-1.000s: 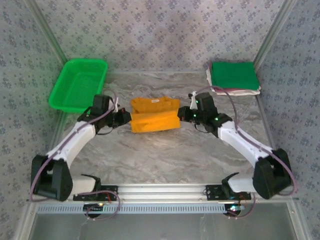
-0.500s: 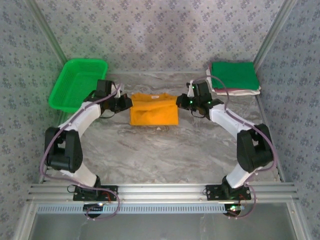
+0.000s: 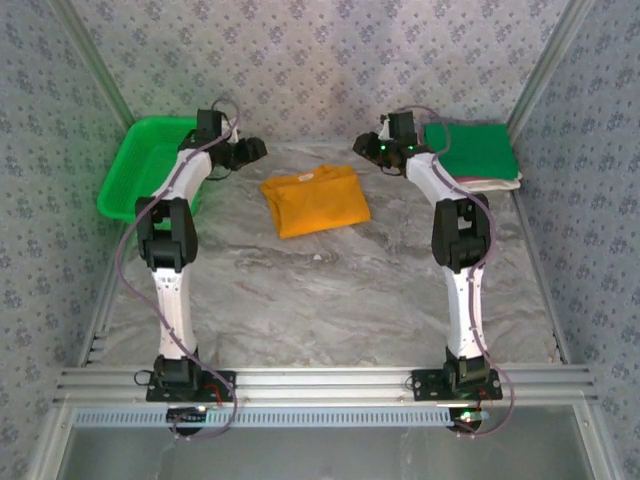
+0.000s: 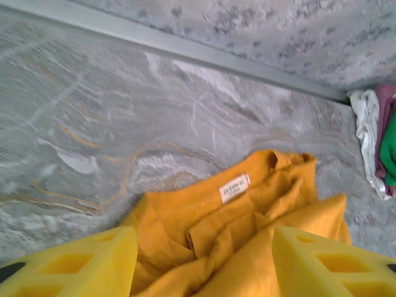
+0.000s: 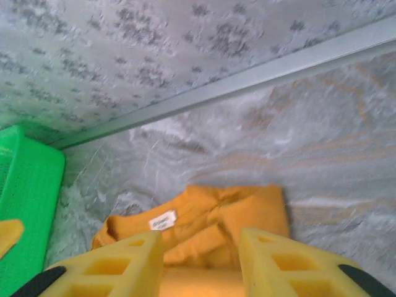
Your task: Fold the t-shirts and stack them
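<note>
Grey marbled tabletop (image 3: 330,300) boxed in by patterned wallpaper walls, nothing fancy. The big change: a second ago both claws were pinching the side edges of the orange-yellow tee (image 3: 314,200) and carrying the fold toward the back. Now they've let go and pulled away toward the back.

The left gripper (image 3: 250,150) hangs off the tee's back-left corner and the right gripper (image 3: 364,144) off its back-right. Both have their jaws spread with nothing between them. You can see the yellow fingers (image 4: 74,263) apart in the left wrist view, same for the right one's fingers (image 5: 108,269). The tee lies by itself as a rough rectangle, a bit skewed, neck label (image 4: 234,187) facing up.

So I'd say the fold is basically done and the stacking part is next.

Off to the tee's right is the folded pile (image 3: 470,152), green on top, with white and maroon peeking out under it. The green mesh basket (image 3: 145,170) sits to the tee's left. The table between tee and pile looks bare, though the right arm itself runs along the pile's near-left edge, so it could snag there.
</note>
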You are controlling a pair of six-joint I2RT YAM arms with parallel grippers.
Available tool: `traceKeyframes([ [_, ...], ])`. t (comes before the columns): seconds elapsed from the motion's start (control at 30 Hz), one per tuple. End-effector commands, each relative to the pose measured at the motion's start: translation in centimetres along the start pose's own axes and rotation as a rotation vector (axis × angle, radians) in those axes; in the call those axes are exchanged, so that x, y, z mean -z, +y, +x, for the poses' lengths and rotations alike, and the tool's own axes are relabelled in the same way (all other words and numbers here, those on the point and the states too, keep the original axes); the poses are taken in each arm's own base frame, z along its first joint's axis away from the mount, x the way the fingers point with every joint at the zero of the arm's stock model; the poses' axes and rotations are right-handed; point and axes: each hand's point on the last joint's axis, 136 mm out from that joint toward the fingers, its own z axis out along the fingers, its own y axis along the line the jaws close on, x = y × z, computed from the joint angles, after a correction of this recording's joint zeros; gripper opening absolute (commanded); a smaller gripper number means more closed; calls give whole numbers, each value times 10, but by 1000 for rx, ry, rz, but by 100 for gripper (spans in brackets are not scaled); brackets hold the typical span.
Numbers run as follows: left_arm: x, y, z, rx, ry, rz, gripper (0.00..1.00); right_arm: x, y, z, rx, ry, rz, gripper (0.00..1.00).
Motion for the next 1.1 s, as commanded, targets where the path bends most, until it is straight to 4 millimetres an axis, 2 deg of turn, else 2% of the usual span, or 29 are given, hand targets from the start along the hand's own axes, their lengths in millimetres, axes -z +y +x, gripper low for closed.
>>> traceKeyframes([
  [0.0,36,-33,2,-55,-9,-15,59,16,11,20,2,95,-1,42],
  [0.07,39,-48,30,-77,-5,10,56,29,14,37,30,111,-21,39],
  [0.13,40,-62,61,-97,-4,43,53,36,17,64,57,147,-45,36],
  [0.23,24,-60,101,-108,39,26,56,36,19,101,125,205,-29,36],
  [0.3,10,-58,120,-110,101,38,60,32,19,116,184,231,-3,37],
  [0.4,-10,-44,130,-103,138,2,62,24,11,116,196,237,47,38],
  [0.5,-27,-39,134,-98,155,3,61,9,15,116,203,252,37,39],
  [0.57,-36,-40,139,-95,172,11,58,-3,17,123,225,277,45,38],
  [0.7,-46,-35,158,-92,200,-7,56,-25,3,146,184,339,67,36],
  [0.87,-34,-16,195,-61,214,-34,54,-22,-8,184,200,387,111,33],
  [0.97,-17,-2,222,-50,228,-68,53,-8,-17,215,168,425,133,31],
  [1.07,6,8,244,-43,236,-105,52,18,-21,258,134,468,158,30],
])
